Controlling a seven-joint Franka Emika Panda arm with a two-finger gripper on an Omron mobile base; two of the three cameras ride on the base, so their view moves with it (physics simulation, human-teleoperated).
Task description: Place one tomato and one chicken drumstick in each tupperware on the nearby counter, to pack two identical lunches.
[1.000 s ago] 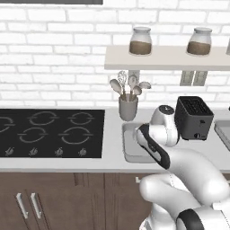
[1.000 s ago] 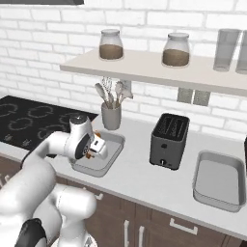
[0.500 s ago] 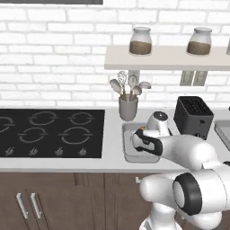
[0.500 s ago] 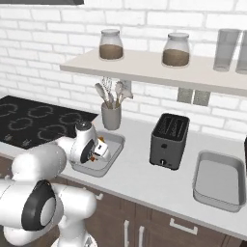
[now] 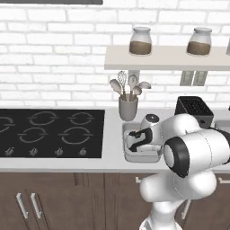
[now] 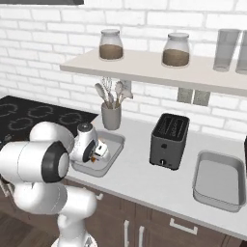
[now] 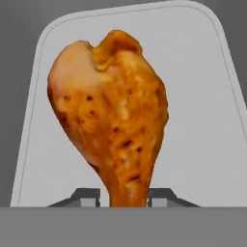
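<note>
Our two-finger gripper (image 7: 124, 197) hangs low inside the shallow grey rectangular tupperware (image 5: 130, 155) near the front edge of the long pale counter (image 6: 144, 181); its slightly parted fingertips (image 7: 87, 197) flank the browned chicken drumstick's (image 7: 113, 120) narrow end, but we cannot tell whether they grip it

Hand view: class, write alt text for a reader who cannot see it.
A browned chicken drumstick hangs, thick end up, over a pale grey tupperware seen from above. Its thin end sits between the two dark fingertips of the pincer at the bottom.
</note>
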